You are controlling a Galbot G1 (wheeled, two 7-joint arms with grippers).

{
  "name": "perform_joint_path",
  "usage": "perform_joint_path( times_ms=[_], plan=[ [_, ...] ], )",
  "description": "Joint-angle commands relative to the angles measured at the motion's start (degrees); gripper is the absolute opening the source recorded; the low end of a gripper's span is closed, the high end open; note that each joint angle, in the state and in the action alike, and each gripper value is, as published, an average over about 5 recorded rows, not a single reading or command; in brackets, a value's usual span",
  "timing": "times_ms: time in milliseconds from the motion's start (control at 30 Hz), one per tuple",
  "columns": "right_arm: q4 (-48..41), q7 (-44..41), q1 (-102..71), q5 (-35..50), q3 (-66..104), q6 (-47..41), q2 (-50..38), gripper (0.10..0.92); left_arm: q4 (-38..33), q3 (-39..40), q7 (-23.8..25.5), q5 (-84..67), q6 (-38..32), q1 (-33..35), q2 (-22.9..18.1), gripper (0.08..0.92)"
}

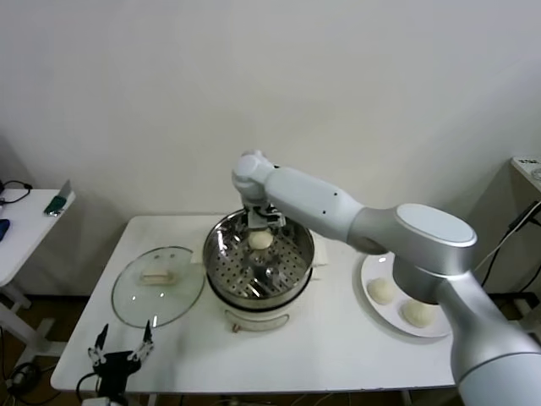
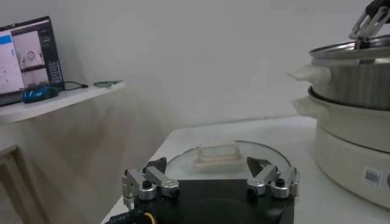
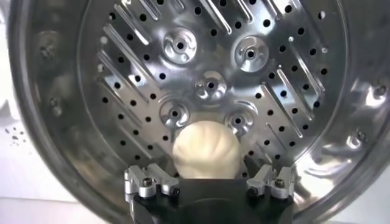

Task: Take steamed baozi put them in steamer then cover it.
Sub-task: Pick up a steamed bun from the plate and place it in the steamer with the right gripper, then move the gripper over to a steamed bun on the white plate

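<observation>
One shiny steel steamer sits in the middle of the white worktop, on its cream pot base. The right gripper reaches into the steamer from the far side. Its jaws are spread open over one steamed baozi, a smooth cream-white bun, seen against the holey metal floor near the far wall of the basket. From the pictures I cannot tell if the bun touches the floor. No other bun shows inside the steamer. Two more baozi lie on one round white plate on the robot's right side of the steamer, near each other; the right arm hides part of that plate. So three buns can be counted in all. One clear glass cover with a cream handle lies flat on the worktop on the robot's left side of the steamer, just beside it. The left gripper hangs low at the near left edge of the worktop, close to the cover, with its jaws spread apart and nothing in them. A small side table stands off to the left with a few small things on it.
</observation>
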Motion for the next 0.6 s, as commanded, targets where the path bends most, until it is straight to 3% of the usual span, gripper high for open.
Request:
perform_joint_path(
  times_ms=[33,167,333,600],
  plan=[
    [8.2,-2.5,8.0,14.2,0.0,-5.5,-7.3,0.823,-0.3,0.1,-0.2,0.8,-0.2,0.5,-0.2,0.823],
    [14.1,1.3,15.1,24.4,-4.9,-13.7,-15.6,0.823,-1.3,0.2,-0.2,0.5,-0.1,1.0,-1.0,0.823],
    [22.2,6.8,24.4,42.5,-19.1,-32.6,-28.5,0.823,-1.9,0.6,-0.1,0.7,-0.5,1.7,-1.4,0.823],
    [27.2,5.9,23.3,54.8,-26.0,-48.8,-44.4,0.823,-3.5,1.0,0.2,-0.2,-1.9,4.3,-0.9,0.823]
  ],
)
